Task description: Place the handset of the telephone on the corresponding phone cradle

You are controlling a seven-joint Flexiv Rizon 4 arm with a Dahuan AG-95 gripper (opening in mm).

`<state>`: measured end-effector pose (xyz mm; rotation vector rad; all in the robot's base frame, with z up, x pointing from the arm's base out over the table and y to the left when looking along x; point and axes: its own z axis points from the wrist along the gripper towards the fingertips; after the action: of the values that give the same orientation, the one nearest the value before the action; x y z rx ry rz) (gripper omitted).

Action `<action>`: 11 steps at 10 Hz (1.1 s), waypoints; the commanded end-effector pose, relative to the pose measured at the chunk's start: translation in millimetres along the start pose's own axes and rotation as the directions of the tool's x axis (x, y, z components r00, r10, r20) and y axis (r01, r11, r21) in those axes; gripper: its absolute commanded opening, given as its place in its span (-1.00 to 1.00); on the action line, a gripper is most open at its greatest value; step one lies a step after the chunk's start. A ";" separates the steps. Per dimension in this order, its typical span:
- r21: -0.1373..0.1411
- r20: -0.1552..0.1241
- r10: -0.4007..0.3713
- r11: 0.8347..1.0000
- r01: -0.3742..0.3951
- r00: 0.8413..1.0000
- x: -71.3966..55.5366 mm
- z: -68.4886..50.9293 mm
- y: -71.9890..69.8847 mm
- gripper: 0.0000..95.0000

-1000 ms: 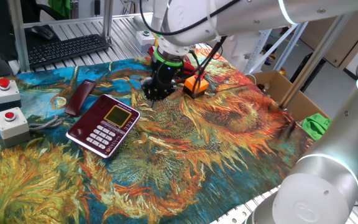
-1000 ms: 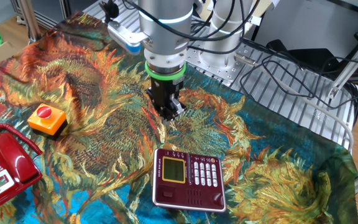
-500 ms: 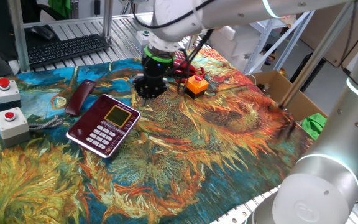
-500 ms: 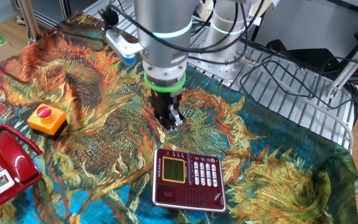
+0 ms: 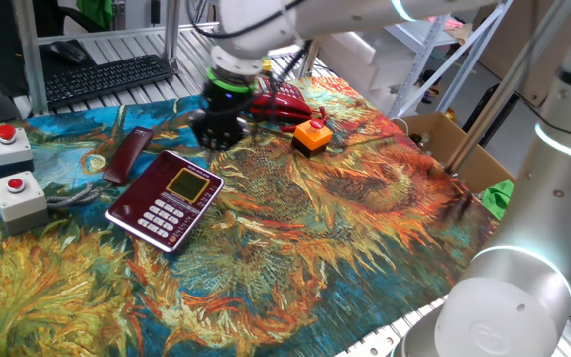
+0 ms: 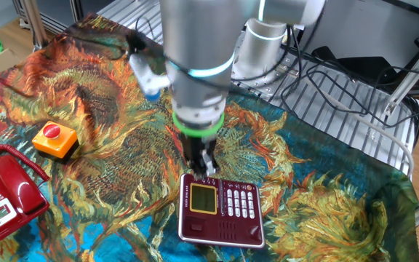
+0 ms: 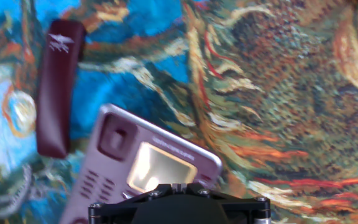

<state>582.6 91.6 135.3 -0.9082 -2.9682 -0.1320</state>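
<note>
Gripper (image 5: 213,132) hangs over the cloth just behind the telephone (image 5: 166,197), nothing seen in it; fingers clenched shut. Handset (image 5: 128,156) lies flat on the cloth beside the telephone's far-left edge, off the phone cradle (image 7: 91,177), cord (image 5: 67,199) trailing left. Hand view: handset (image 7: 57,87) sits apart from the base.

Opposed table views, downward wrist close-up

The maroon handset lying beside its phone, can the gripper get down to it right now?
Probably yes. The handset lies bare on the cloth beside the phone, nothing on top, and the gripper hangs close above.
</note>
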 end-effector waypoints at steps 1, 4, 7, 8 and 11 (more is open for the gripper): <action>0.027 -0.002 0.034 0.999 -0.033 0.999 -10.6 1.4 16.0 -1.00; 0.061 0.004 0.052 0.997 -0.052 0.999 -20.8 3.2 26.8 -1.00; 0.065 0.005 0.059 0.996 -0.059 0.998 -21.9 2.3 27.0 -1.00; 0.069 0.008 0.055 0.996 -0.056 0.998 -22.2 2.1 27.0 -1.00; 0.072 -0.002 0.037 0.997 -0.036 0.999 -22.5 1.5 27.2 -1.00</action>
<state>614.0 101.3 134.8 -0.9692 -2.9312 -0.0242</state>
